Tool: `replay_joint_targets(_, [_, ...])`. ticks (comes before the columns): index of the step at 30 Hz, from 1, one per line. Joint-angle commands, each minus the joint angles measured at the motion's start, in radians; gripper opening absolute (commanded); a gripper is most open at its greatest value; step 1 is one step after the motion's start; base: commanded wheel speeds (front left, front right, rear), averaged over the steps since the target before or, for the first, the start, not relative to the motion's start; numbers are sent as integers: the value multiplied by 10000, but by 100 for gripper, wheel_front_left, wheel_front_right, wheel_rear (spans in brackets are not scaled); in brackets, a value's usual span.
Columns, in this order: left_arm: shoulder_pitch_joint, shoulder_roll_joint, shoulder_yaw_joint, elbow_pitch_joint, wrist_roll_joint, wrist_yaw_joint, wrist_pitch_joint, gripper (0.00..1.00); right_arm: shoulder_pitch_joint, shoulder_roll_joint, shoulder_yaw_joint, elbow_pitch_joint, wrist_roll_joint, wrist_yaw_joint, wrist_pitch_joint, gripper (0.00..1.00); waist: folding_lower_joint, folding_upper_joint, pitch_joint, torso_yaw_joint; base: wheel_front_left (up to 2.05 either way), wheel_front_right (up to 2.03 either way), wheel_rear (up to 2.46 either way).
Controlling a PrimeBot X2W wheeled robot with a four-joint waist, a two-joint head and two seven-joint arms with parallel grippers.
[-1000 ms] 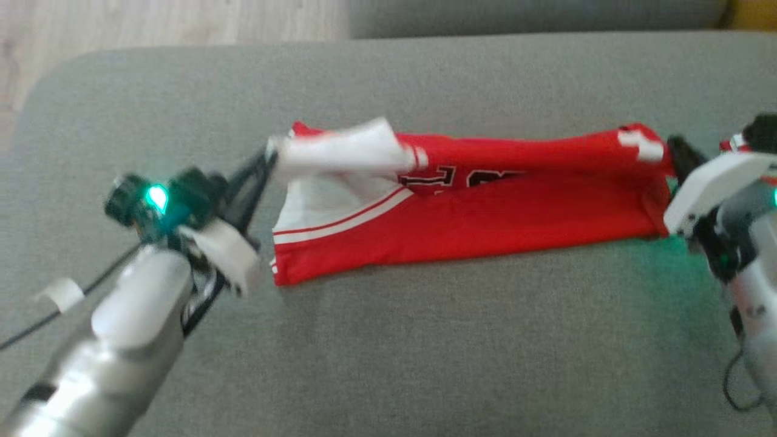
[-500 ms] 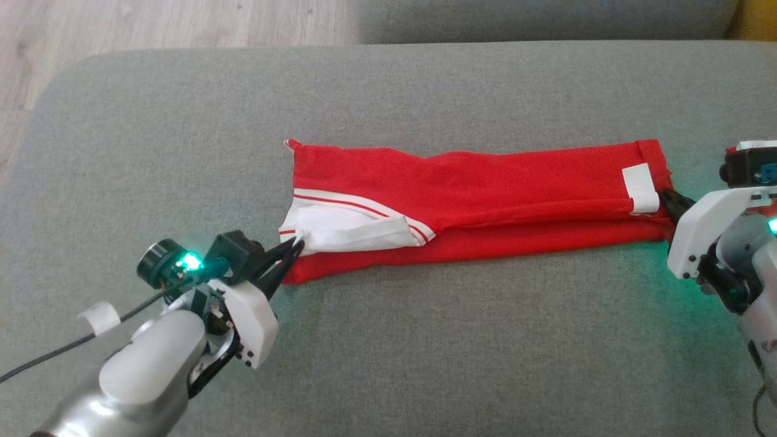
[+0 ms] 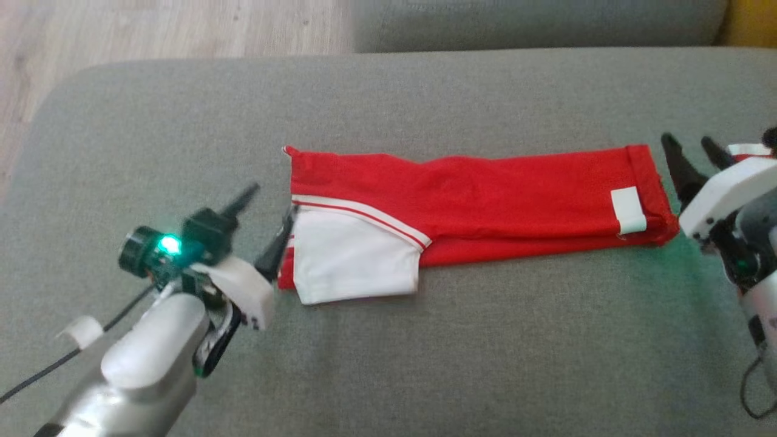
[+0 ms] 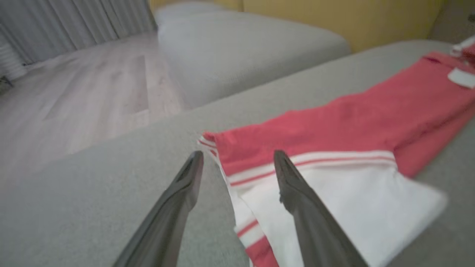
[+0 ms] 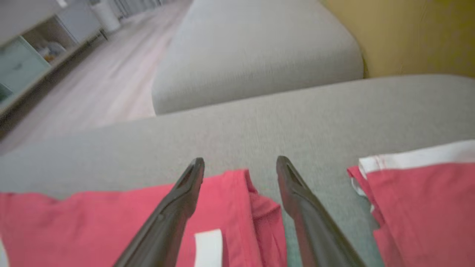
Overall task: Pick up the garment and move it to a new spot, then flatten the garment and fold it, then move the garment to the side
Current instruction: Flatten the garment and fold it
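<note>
The garment (image 3: 485, 200) lies as a long folded band in the middle of the grey cushion (image 3: 425, 352). The left gripper (image 3: 271, 201) is at its left end and the right gripper (image 3: 686, 141) just beside its right end, both with fingers apart and holding nothing. I judge the folding is partly done. The next move calls for a new grip on one end, to bring it over the other.

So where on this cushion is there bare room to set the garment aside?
The wide strip of cushion in front of the garment is bare, and so is the band behind it to the far edge. It is crowded at the ends: left gripper at its white end, right gripper at its tagged end.
</note>
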Motion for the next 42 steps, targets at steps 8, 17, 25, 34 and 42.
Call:
replay_joint_targets(8, [-246, -618, 2479, -804, -1072, 1321, -1839, 100, -1, 698, -652, -1747, -198, -7, -2725, 100, 0, -1, -786, -17, 0, 0, 0])
replay_joint_targets(17, [2417, -1916, 5239, -2826, 240, 1826, -1933, 100, 2290, 2740, -2114, -3095, -3008, -7, -4189, 100, 0, -1, -1206, -73, 0, 0, 0])
replay_joint_targets(25, [3995, -2966, 6393, -2850, 1597, 1041, -1935, 100, 4112, 3669, -3146, -4480, -4496, -7, -4205, 100, 0, -1, -1100, 16, 0, 0, 0])
replay_joint_targets(34, [3667, -3452, 7052, -2685, 2263, 340, -1935, 100, 3537, 3747, -3777, -4152, -5546, -7, -3717, 100, 0, -1, -270, 176, 0, 0, 0])
replay_joint_targets(42, [3088, -3583, 7108, -2540, 2517, -12, -1935, 100, 2026, 3757, -6313, -2319, -7424, -7, -2225, 100, 0, -1, 795, 488, 0, 0, 0])
